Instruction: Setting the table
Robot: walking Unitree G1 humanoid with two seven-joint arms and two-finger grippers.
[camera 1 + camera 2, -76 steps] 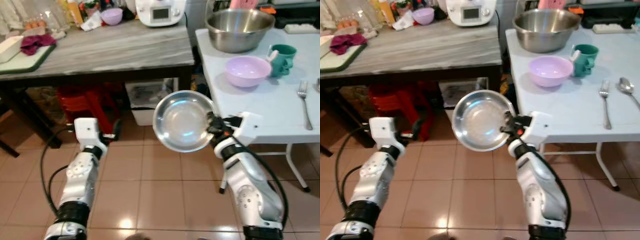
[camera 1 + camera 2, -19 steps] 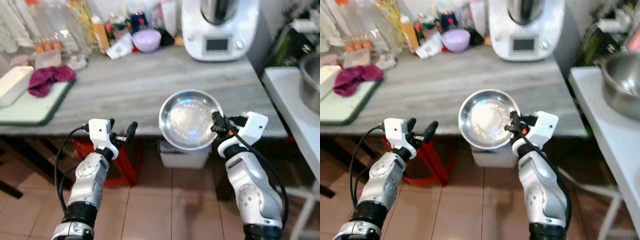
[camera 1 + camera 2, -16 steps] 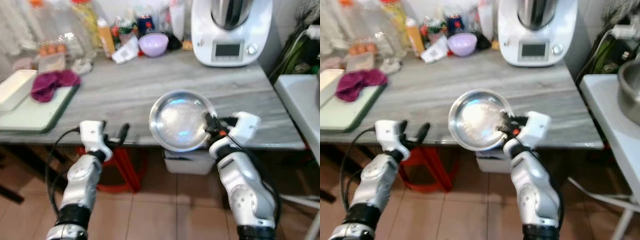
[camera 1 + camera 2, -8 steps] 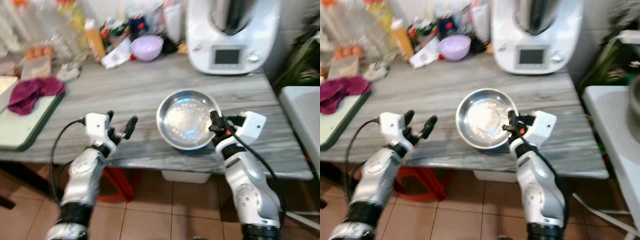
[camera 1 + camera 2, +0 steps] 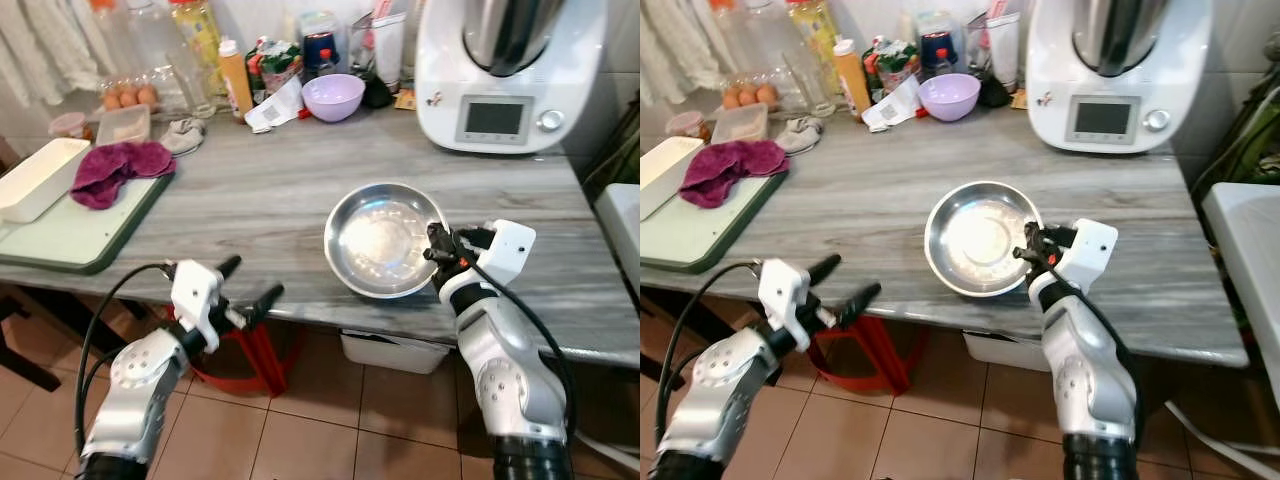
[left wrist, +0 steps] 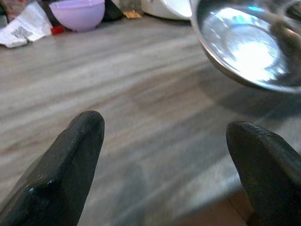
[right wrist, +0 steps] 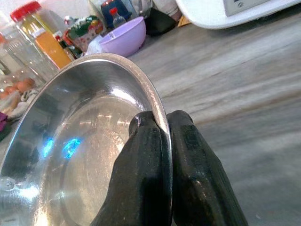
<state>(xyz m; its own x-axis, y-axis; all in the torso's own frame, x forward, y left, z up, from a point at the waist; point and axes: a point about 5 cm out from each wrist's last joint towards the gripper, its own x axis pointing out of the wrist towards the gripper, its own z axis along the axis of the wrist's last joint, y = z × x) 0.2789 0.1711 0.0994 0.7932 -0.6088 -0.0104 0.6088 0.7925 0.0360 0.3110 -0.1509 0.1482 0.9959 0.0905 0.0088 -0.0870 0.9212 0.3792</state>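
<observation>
My left gripper hung spread and empty off the front edge of the grey wood-grain counter, probably kept free for balance. Further right, my right gripper pinched the thin rim of the round steel plate, holding it tilted just above the counter, so I judged a set-down was near. The plate was shallow, polished, mirror-bright; the counter looked matte and streaked.
</observation>
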